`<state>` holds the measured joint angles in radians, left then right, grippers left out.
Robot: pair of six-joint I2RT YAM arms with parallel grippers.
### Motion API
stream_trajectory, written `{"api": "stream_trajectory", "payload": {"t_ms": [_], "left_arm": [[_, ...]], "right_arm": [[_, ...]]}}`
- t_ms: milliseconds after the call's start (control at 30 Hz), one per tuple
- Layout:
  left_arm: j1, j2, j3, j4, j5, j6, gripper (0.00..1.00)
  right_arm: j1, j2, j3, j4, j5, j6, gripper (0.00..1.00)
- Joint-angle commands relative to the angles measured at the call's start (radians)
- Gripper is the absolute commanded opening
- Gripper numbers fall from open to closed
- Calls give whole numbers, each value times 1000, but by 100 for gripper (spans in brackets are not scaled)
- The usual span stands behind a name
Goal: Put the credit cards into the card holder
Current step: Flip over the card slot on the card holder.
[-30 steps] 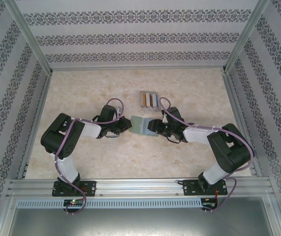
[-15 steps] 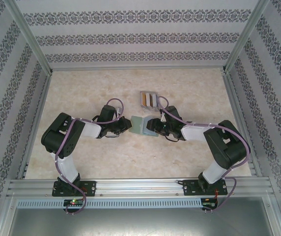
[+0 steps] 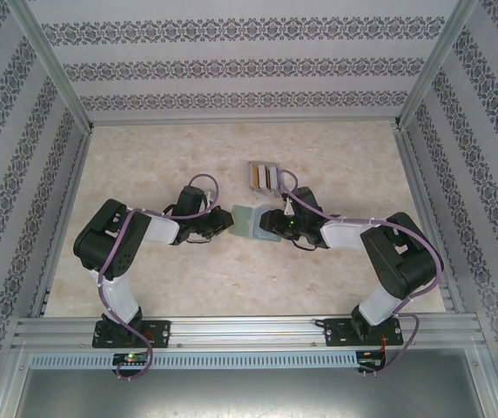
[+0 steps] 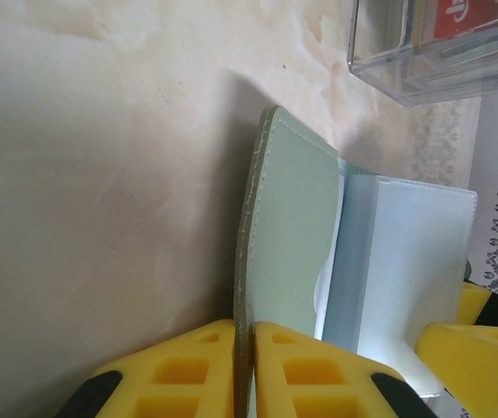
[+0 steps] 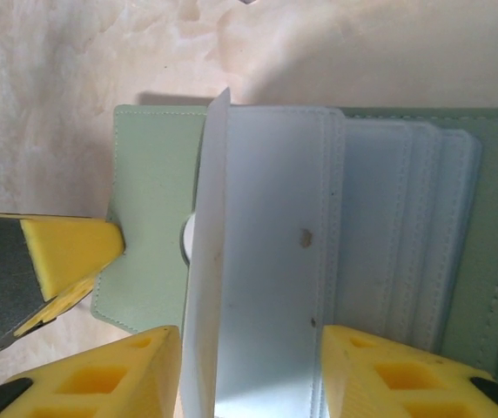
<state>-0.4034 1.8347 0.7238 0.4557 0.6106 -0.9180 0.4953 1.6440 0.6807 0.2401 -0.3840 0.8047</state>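
Your card holder (image 3: 251,220) lies open at mid table (image 3: 171,157), near the clear stand (image 3: 264,177). The left gripper (image 3: 225,222), arm low and reaching inward, pinches the holder's green leaf. The right gripper (image 3: 271,225) faces it, straddling the pale-blue inner leaf; you cannot tell whether it grips.

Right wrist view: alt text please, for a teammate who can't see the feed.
The grey-green card holder lies open on the marbled table, its pale blue pocket leaves showing. The right gripper has a yellow finger on either side of a pale blue inner leaf at the bottom, and the left gripper pinches the outer green flap at the left.
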Motion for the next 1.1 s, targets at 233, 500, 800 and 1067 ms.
{"api": "stream_trajectory", "payload": {"t_ms": [233, 500, 800, 1067], "left_arm": [[5, 22, 8, 1, -1, 7, 15], [6, 21, 10, -4, -3, 10, 15], [9, 11, 0, 9, 0, 17, 22], [10, 0, 5, -33, -37, 50, 26]], "right_arm": [[16, 16, 73, 24, -52, -40, 31], [25, 56, 99, 30, -60, -31, 38], [31, 60, 91, 89, -69, -19, 52], [31, 49, 65, 203, -111, -4, 50]]}}
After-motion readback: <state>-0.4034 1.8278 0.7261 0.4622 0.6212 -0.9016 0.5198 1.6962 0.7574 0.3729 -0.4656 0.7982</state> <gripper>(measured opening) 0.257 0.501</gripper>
